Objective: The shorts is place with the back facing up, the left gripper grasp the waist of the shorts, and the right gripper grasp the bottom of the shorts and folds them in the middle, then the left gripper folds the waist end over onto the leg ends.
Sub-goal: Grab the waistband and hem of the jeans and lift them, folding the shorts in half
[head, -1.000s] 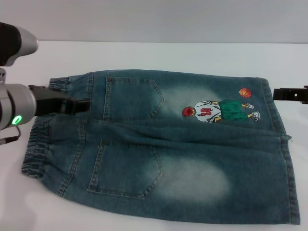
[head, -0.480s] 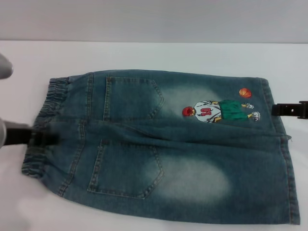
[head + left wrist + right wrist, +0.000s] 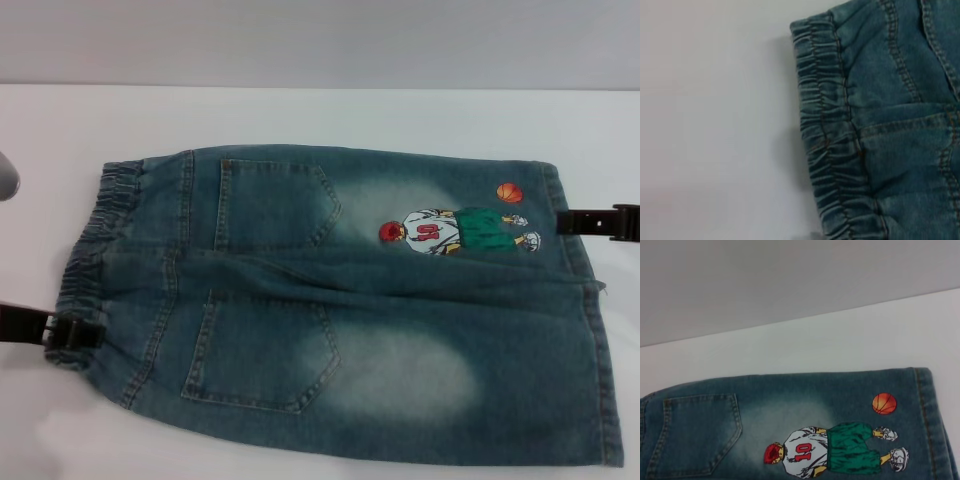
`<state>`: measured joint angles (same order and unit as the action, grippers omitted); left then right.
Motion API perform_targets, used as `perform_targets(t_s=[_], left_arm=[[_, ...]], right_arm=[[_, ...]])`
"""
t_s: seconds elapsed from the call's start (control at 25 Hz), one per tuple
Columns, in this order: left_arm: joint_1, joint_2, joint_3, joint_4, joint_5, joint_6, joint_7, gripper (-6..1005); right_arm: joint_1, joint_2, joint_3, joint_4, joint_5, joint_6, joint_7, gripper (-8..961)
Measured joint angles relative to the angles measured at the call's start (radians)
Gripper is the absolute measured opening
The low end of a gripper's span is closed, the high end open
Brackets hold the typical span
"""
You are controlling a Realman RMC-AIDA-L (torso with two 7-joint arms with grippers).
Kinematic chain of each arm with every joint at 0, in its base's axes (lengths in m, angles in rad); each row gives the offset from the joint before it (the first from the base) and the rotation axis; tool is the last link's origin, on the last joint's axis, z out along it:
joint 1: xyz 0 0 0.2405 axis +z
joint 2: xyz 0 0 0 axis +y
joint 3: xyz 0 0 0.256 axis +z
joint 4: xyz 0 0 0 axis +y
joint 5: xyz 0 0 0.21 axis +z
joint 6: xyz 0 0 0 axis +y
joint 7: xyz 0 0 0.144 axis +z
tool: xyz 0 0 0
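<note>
The faded blue denim shorts [image 3: 330,300] lie flat, back up, on the white table, both patch pockets showing. The ruffled waist [image 3: 100,230] is at the left and the leg ends [image 3: 590,340] at the right. My left gripper [image 3: 72,332] reaches in low from the left edge and meets the near corner of the waist. My right gripper [image 3: 565,222] sits at the far leg's hem, beside the basketball player print [image 3: 455,230]. The left wrist view shows the elastic waist [image 3: 830,150]; the right wrist view shows the print [image 3: 840,450], the orange ball [image 3: 884,403] and the hem [image 3: 925,405].
The white table [image 3: 300,120] runs back to a grey wall [image 3: 320,40]. A bit of the left arm's silver casing [image 3: 6,178] shows at the left edge. The shorts' near edge lies close to the bottom of the head view.
My left gripper has swept from the far half of the waist toward the near corner, its silver arm mostly leaving view. My right gripper has edged slightly left toward the hem.
</note>
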<state>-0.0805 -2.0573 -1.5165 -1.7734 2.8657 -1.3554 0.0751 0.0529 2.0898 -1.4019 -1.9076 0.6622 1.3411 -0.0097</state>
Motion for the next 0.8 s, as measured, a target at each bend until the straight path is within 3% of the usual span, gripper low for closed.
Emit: perform_targets(t_s=[0.8], left_arm=[[-0.076,-0.001,0.0,0.119,0.005,-0.012,-0.018,771]], right_arm=[[0.013,-0.004,0.0,0.01,0.007,-0.011,-0.019,725]])
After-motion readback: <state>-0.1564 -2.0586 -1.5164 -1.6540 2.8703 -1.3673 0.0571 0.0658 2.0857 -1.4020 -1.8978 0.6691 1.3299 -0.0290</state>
